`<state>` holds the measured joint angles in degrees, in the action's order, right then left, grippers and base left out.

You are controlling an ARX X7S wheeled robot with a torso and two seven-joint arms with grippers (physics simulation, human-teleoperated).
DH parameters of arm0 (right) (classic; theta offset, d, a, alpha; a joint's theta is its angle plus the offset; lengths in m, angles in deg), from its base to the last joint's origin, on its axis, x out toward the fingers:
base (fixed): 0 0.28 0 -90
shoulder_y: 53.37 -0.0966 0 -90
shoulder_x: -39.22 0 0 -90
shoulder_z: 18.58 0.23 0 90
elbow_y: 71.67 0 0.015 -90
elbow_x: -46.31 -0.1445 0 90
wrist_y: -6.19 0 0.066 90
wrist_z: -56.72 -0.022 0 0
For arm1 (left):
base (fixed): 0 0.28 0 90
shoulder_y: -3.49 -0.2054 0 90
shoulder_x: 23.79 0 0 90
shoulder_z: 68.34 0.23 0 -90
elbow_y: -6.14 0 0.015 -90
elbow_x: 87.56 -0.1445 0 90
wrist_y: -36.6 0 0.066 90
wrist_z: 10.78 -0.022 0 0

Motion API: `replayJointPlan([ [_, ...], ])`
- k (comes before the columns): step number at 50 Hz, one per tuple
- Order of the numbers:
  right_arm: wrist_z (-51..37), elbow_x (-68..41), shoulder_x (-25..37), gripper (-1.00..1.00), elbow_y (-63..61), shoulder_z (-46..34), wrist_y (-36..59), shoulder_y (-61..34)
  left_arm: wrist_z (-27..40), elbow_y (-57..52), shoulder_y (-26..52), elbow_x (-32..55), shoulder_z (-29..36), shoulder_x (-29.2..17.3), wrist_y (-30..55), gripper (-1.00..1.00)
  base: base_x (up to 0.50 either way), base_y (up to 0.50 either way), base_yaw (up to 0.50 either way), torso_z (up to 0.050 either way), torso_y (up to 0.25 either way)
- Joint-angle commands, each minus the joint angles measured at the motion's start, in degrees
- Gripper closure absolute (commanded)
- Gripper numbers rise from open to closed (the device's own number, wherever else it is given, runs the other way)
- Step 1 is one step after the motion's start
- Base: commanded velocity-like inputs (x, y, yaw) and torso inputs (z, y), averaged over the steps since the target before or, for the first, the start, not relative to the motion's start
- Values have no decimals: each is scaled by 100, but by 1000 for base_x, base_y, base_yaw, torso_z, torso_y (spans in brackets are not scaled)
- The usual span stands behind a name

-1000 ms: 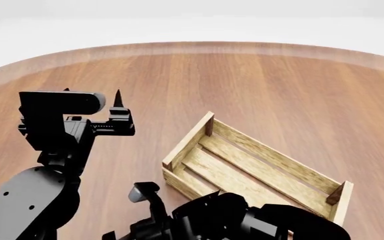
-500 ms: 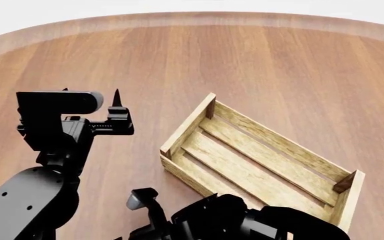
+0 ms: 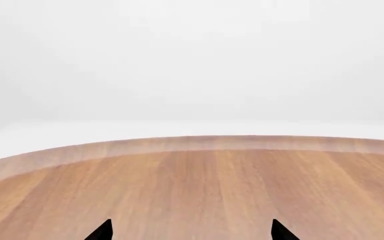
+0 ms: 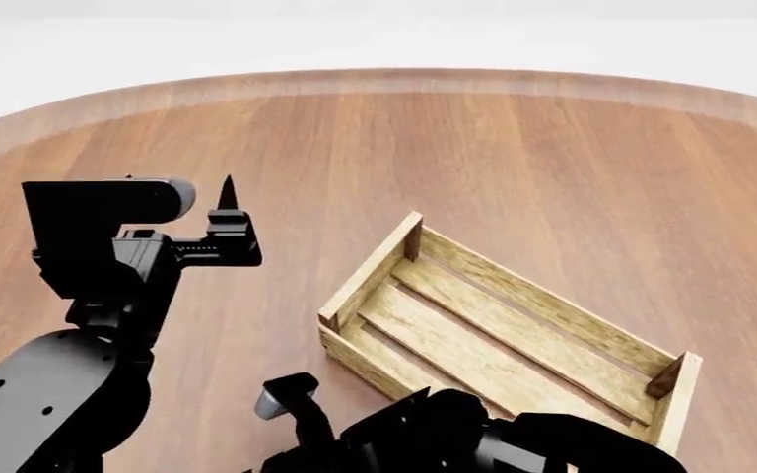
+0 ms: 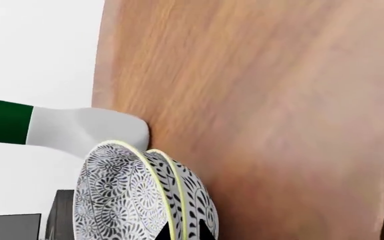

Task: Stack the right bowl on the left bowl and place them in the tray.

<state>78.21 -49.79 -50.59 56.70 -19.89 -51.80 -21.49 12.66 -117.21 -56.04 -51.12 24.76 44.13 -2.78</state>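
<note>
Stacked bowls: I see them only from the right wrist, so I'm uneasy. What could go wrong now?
The stacked bowls are out of the head view, and the tray shows only there, so lining them up is hard to check.
Only one fingertip of the right gripper shows by the bowls; if the hold is weak, they may slip apart.
The white and green object close beside them could get knocked.

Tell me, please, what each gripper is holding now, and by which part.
The left gripper holds nothing; its fingertips stand apart over the bare table. The right gripper sits at the rims of the stacked bowls, but a firm hold cannot be told.
</note>
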Motion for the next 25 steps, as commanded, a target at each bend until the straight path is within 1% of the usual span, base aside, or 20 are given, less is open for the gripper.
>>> replayJointPlan([
  [1,17,-117,-18,100,-18,91,-69,-15,10,4,17,97,-75,-6,13,-100,0,0,0,0,250],
  [25,25,-124,-18,100,-52,91,-76,-42,36,-1,23,180,-85,-38,6,-100,0,0,0,0,250],
])
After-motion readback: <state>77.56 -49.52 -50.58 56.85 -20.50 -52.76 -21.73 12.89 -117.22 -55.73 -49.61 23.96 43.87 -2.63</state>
